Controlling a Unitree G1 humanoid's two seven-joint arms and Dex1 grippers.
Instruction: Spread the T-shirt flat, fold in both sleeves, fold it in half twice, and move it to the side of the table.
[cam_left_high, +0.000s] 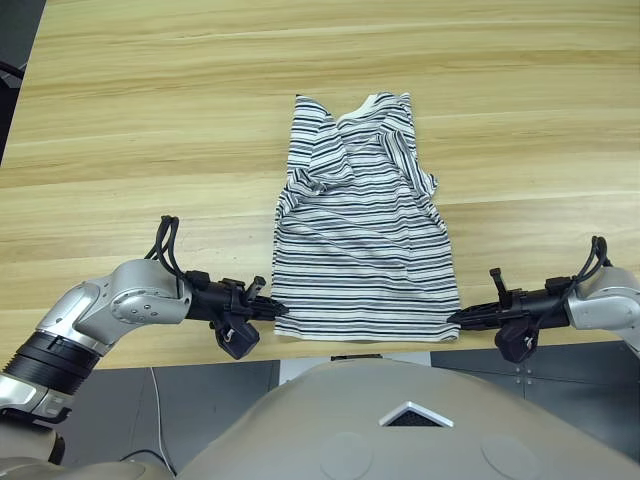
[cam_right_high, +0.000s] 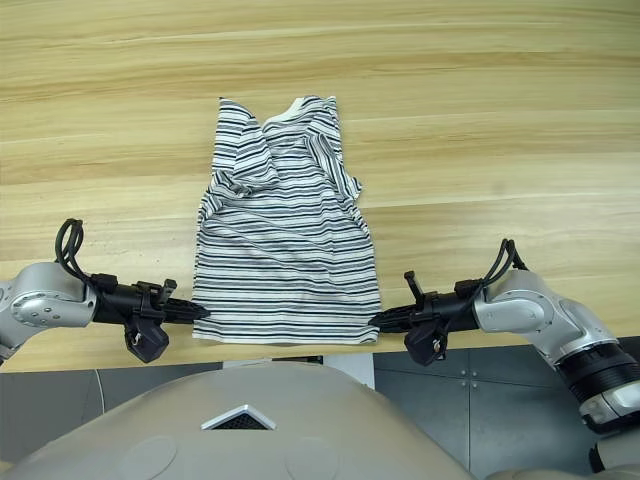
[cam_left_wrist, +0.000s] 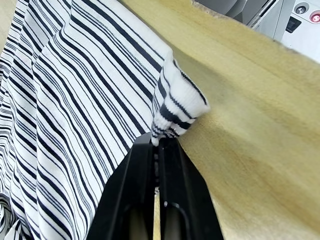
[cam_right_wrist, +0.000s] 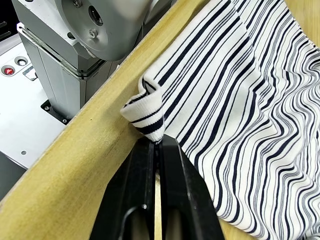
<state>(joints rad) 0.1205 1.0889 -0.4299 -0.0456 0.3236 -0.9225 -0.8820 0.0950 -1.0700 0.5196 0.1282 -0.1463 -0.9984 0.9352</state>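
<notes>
A black-and-white striped T-shirt (cam_left_high: 362, 232) lies on the wooden table (cam_left_high: 150, 120), collar at the far end, hem along the near edge, sleeves folded in and rumpled. My left gripper (cam_left_high: 280, 310) is shut on the hem's left corner (cam_left_wrist: 172, 115), which bunches up at the fingertips. My right gripper (cam_left_high: 454, 318) is shut on the hem's right corner (cam_right_wrist: 147, 117) in the same way. Both grippers sit low at the table's near edge, pointing inward at the T-shirt (cam_right_high: 285, 235).
Bare wood spreads to the left, right and far side of the shirt. The table's near edge (cam_left_high: 150, 355) runs just under both grippers. A grey machine base (cam_right_wrist: 75, 55) stands below the edge.
</notes>
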